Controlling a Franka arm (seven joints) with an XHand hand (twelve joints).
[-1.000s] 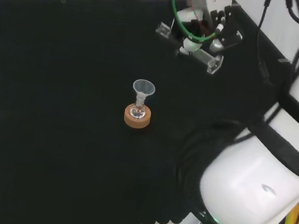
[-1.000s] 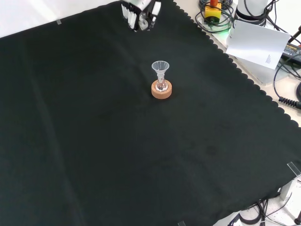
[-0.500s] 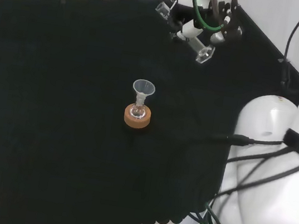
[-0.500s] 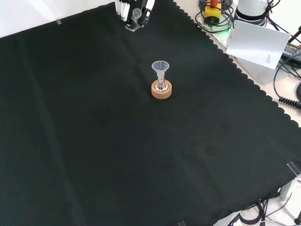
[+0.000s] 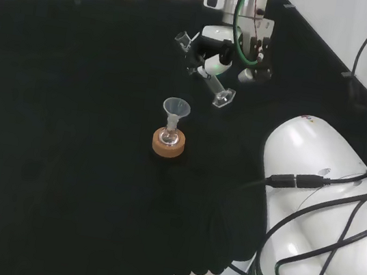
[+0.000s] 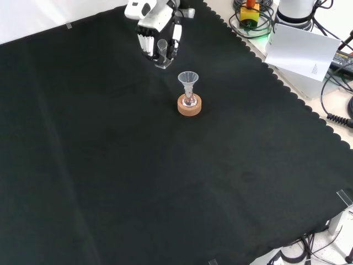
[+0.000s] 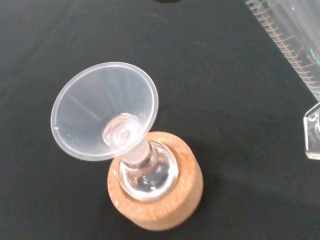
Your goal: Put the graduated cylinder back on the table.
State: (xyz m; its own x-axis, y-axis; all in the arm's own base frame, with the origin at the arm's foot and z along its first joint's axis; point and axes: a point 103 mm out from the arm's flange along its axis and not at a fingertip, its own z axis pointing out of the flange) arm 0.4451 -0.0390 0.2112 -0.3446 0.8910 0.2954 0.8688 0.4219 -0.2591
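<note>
The hand [image 5: 235,48] gripped the tilted graduated cylinder [image 5: 206,79] above the desk [image 6: 110,165]; it should be righted, then lowered clear of the funnel [image 5: 176,108].

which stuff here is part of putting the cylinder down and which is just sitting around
Part of the job:
- graduated cylinder, held tilted above the cloth
- hand, fingers curled round the cylinder
- black cloth, where it goes

Just sitting there:
- funnel in a small flask
- cork ring under the flask
</note>
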